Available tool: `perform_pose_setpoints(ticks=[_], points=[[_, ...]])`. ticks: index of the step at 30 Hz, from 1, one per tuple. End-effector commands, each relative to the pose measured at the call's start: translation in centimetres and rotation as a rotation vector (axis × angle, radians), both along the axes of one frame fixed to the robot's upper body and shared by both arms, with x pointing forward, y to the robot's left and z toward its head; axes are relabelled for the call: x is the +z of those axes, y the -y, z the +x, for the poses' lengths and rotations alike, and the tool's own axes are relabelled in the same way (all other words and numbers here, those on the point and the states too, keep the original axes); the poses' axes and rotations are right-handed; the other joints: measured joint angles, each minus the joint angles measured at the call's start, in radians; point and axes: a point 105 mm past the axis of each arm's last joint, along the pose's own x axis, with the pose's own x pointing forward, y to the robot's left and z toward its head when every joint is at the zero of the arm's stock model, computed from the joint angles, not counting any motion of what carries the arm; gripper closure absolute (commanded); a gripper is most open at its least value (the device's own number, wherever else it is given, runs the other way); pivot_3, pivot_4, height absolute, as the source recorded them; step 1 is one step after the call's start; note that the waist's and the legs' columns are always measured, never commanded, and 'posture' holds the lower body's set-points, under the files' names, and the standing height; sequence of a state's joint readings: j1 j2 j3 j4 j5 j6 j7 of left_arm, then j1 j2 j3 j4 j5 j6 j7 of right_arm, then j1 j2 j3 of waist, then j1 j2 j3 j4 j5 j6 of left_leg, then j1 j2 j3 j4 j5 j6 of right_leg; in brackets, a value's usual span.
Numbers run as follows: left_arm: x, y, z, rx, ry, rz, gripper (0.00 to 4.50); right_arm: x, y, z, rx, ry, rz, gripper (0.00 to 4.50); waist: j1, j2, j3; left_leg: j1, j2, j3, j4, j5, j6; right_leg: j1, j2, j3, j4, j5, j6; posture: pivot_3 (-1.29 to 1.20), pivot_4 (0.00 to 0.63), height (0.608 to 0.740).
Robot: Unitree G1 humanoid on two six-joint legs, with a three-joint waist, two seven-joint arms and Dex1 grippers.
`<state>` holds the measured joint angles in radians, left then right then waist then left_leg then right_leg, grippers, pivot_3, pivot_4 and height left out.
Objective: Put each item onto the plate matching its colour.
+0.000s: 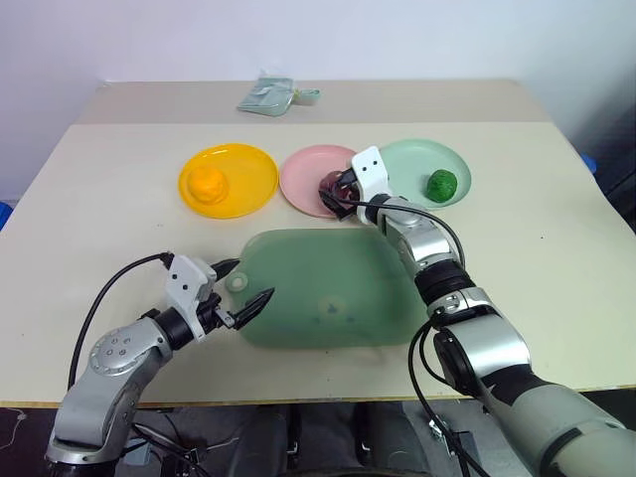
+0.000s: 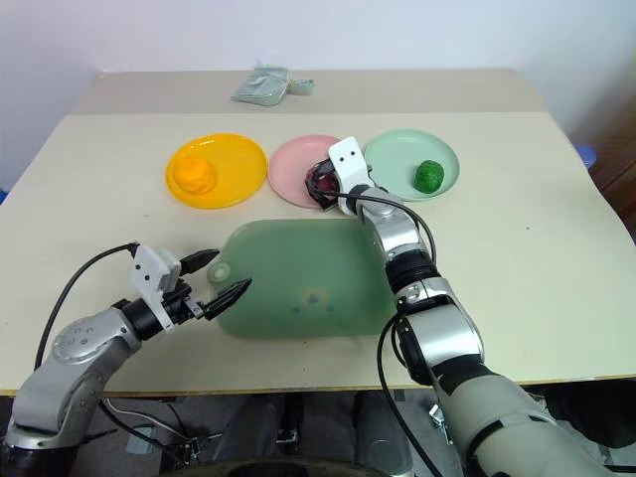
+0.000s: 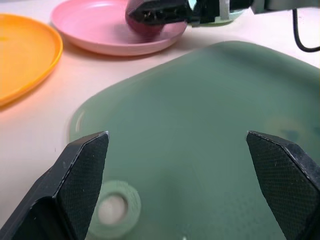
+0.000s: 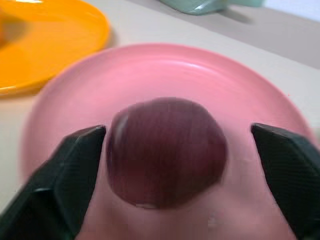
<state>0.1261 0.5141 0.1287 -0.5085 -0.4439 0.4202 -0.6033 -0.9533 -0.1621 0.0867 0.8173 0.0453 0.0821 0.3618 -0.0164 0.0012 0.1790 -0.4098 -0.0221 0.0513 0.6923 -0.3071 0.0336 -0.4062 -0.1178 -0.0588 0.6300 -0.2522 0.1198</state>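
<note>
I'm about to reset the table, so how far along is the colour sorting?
Nearly finished. The orange round lump sits on the yellow-orange plastic plate, and the bumpy dark green lump on the pale mint green plate. The maroon red lump lies on the pink plate, between the right gripper's open fingers. The left gripper is open over the translucent green board. Left: pulling the right gripper away.

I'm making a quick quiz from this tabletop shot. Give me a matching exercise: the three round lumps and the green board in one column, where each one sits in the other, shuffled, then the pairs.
Things:
1. orange lump
2. maroon lump
3. green lump
4. board

Places:
A. on the mint plate
B. on the table, nearer the robot than the plates
C. on the yellow plate
D. on the pink plate, between the open right tool's fingers

Pairs: 1-C, 2-D, 3-A, 4-B
</note>
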Motion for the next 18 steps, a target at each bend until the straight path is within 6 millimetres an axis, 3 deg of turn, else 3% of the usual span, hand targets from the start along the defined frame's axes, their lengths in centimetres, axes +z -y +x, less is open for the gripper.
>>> perform_pose_setpoints(ticks=[1, 5, 7, 13, 18], points=[[1.3, 0.2, -0.2, 0.017, 0.077, 0.008, 0.00, 3.4, 1.7, -0.4, 0.057, 0.154, -0.010, 0.01, 0.000, 0.000, 0.000, 0.000, 0.000, 0.000, 0.000, 0.000, 0.000, 0.000, 0.000, 0.000, 0.000, 0.000, 0.000, 0.00, 0.150, 0.740], [1.3, -1.6, 0.1, 0.093, 0.098, 0.038, 0.00, 4.4, 6.1, -3.2, 0.155, 0.195, -0.003, 0.01, 0.008, 0.000, 0.000, 0.000, 0.000, 0.000, 0.000, 0.000, 0.000, 0.001, 0.000, 0.000, -0.001, 0.000, 0.000, 0.00, 0.150, 0.740], [1.0, -3.6, 0.2, 0.161, 0.100, 0.072, 0.00, 4.3, 8.7, -5.1, 0.199, 0.175, -0.017, 0.01, 0.007, 0.000, 0.000, 0.000, 0.000, -0.001, 0.000, 0.000, 0.000, 0.002, 0.000, 0.000, -0.001, 0.000, 0.000, 0.00, 0.150, 0.740], [-0.3, -9.7, -0.8, 0.326, 0.060, 0.126, 0.00, 1.8, 15.6, -10.2, 0.217, -0.012, -0.037, 0.01, 0.000, 0.000, 0.000, 0.001, 0.002, 0.002, 0.000, -0.001, 0.001, 0.001, 0.000, 0.000, -0.003, 0.000, 0.000, 0.00, 0.150, 0.740], [-0.7, -12.2, -2.0, 0.402, 0.041, 0.144, 0.00, -0.3, 19.1, -12.2, 0.155, -0.135, -0.042, 0.01, 0.004, 0.000, 0.000, 0.001, 0.002, 0.002, 0.000, -0.001, 0.002, 0.001, -0.003, 0.001, -0.004, 0.000, 0.000, 0.00, 0.150, 0.740]])
